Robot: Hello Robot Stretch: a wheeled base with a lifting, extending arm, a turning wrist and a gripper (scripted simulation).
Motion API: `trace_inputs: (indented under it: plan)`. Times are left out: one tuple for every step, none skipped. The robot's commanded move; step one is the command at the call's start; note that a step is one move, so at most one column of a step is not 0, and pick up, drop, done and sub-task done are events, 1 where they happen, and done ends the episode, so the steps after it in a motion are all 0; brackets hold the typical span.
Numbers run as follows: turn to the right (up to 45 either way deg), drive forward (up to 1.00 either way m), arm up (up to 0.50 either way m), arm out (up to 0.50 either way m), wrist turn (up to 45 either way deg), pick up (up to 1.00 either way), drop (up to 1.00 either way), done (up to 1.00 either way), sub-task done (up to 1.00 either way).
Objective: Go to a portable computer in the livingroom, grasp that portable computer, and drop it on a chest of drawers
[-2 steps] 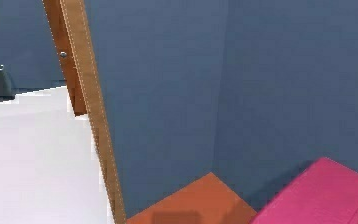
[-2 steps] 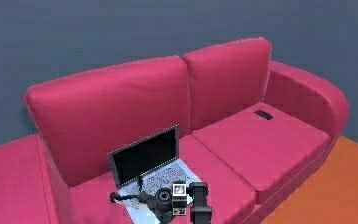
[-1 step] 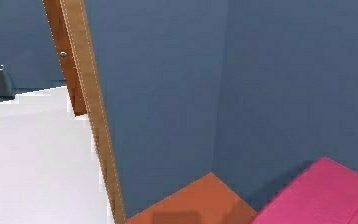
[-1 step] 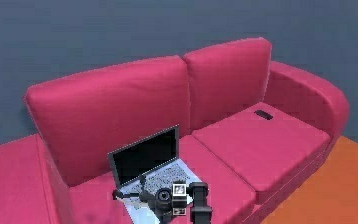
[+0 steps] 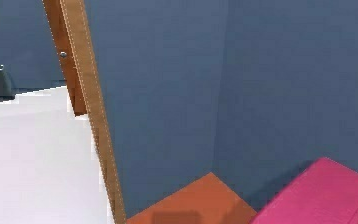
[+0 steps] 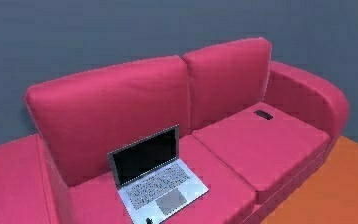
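Forward view: blue-grey wall ahead. Wooden door frame stands left, with white floor beyond it and orange floor below. Corner of a crimson padded sofa at bottom right.

Arm side view: silver open laptop with dark screen lies on the sofa's left seat cushion, near its front edge, lid upright. Small dark flat object sits on the right cushion, toward the backrest.

Risk, as judged: the soft cushion gives, so a push could slide the laptop off the front edge. Pressure on the lid may fold the hinge.

Gripper: cannot tell its state.
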Motion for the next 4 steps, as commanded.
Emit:
trace_inputs:
  plan:
    - [0.0,0.0,0.0,0.0,0.0,1.0,0.0,0.0,0.0]
    - [0.0,0.0,0.1,0.0,0.0,0.0,0.0,0.0,0.0]
    - [0.0,0.0,0.48,0.0,0.0,0.0,0.0,0.0,0.0]
    - [0.0,0.0,0.0,0.0,-45.0,0.0,0.0,0.0,0.0]
